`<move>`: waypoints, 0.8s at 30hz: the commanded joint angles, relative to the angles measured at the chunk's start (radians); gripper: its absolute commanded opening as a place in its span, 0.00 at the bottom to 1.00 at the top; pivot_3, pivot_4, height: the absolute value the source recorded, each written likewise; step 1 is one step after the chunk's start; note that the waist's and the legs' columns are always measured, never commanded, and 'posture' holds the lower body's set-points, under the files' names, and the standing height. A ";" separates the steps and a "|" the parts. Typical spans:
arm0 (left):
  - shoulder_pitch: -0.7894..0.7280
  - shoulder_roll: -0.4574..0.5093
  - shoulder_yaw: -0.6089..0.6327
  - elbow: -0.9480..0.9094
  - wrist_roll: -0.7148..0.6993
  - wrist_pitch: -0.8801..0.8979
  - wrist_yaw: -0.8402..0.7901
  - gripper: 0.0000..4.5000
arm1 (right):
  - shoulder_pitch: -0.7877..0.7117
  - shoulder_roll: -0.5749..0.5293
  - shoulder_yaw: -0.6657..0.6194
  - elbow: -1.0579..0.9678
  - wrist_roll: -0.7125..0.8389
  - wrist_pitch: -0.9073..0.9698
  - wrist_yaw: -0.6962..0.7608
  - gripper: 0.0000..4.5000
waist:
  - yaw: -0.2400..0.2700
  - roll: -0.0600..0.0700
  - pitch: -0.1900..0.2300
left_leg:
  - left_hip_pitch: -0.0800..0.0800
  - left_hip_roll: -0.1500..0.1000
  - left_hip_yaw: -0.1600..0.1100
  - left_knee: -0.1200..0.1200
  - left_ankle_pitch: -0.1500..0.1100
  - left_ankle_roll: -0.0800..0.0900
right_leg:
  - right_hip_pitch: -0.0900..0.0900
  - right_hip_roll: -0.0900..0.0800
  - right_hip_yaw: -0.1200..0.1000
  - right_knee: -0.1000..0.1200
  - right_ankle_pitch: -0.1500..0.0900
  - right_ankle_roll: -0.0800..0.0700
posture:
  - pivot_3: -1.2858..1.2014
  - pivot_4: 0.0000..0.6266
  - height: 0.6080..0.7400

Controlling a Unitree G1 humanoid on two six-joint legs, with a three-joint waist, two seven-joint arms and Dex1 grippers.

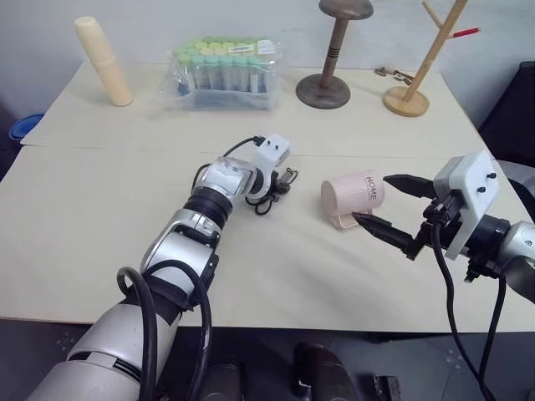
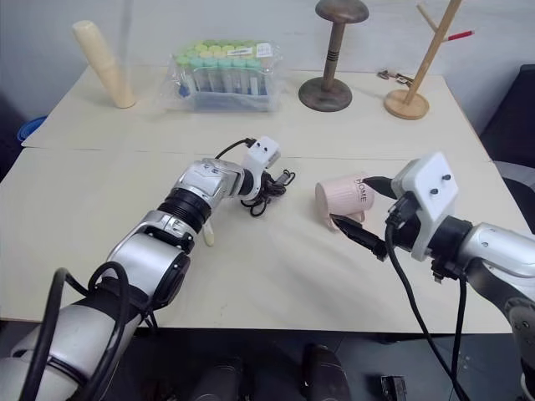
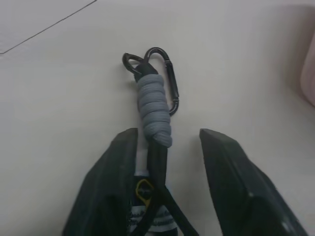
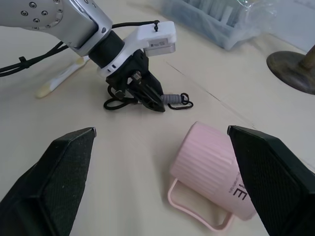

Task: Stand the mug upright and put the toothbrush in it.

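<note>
The pale pink mug (image 1: 351,199) lies on its side right of the table's centre, "HOME" lettering up, handle against the table. My right gripper (image 1: 374,200) is open, one black finger on each side of the mug's right end, touching nothing. The toothbrush (image 4: 61,76) lies on the table beneath my left forearm; its pale yellow handle end (image 2: 206,236) shows beside the arm. My left gripper (image 3: 169,132) is down on a black looped cord (image 1: 276,188) left of the mug. Its fingers stand apart with the cord's black strand between them, its grey-wrapped end (image 3: 153,108) just beyond their tips.
A clear box of capped tubes (image 1: 224,73) stands at the back centre, with a tall cream cylinder (image 1: 104,62) at the back left. A dark wooden stand (image 1: 328,83) and a light branch stand (image 1: 410,96) are at the back right. The table's front edge (image 1: 276,322) is close.
</note>
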 commanded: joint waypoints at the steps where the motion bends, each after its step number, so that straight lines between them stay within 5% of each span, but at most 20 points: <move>1: -0.023 0.004 0.032 -0.020 0.010 -0.016 0.006 0.14 | -0.014 -0.003 -0.016 -0.018 0.008 -0.033 0.004 1.00 | 0.000 0.000 0.000 | 0.000 0.000 0.000 0.000 0.000 0.000 | 0.000 0.000 0.000 0.000 0.000 0.000 | 0.52 0.24 1.00; 3: -0.015 0.017 0.038 -0.060 0.014 -0.002 -0.001 0.00 | -0.020 -0.005 -0.009 -0.013 0.009 -0.036 0.007 1.00 | -0.001 0.000 0.000 | 0.000 0.000 0.000 0.000 0.000 0.000 | 0.000 0.000 0.000 0.000 0.000 0.000 | 0.52 0.24 1.00; 7: 0.011 0.104 0.104 -0.270 -0.021 0.112 0.002 0.00 | -0.030 -0.007 0.014 0.004 -0.005 -0.046 0.017 1.00 | -0.003 0.000 0.000 | 0.000 0.000 0.000 0.000 0.000 0.000 | -0.001 0.000 0.000 0.000 0.000 0.000 | 0.52 0.24 1.00; 14: 0.259 0.454 0.314 -0.782 -0.079 0.464 0.010 0.00 | -0.053 0.000 0.094 0.047 -0.042 -0.086 0.068 1.00 | -0.034 0.001 0.000 | 0.001 0.002 0.000 -0.002 0.000 -0.001 | -0.003 0.000 0.001 0.002 -0.001 -0.001 | 0.52 0.24 1.00; 19: 0.480 0.652 0.455 -0.848 -0.083 0.532 0.028 0.00 | -0.097 0.002 0.155 0.097 -0.053 -0.124 0.147 1.00 | -0.027 0.000 0.000 | 0.001 0.002 0.000 -0.001 0.000 -0.001 | -0.003 0.000 0.001 0.002 -0.001 -0.001 | 0.52 0.24 1.00; 24: 0.631 0.667 0.540 -0.881 -0.108 0.531 0.054 0.00 | -0.129 -0.002 0.199 0.122 -0.014 -0.156 0.289 1.00 | 0.007 -0.002 0.000 | -0.002 0.001 -0.002 0.003 0.000 -0.001 | -0.002 -0.001 0.000 0.001 0.000 -0.001 | 0.52 0.24 1.00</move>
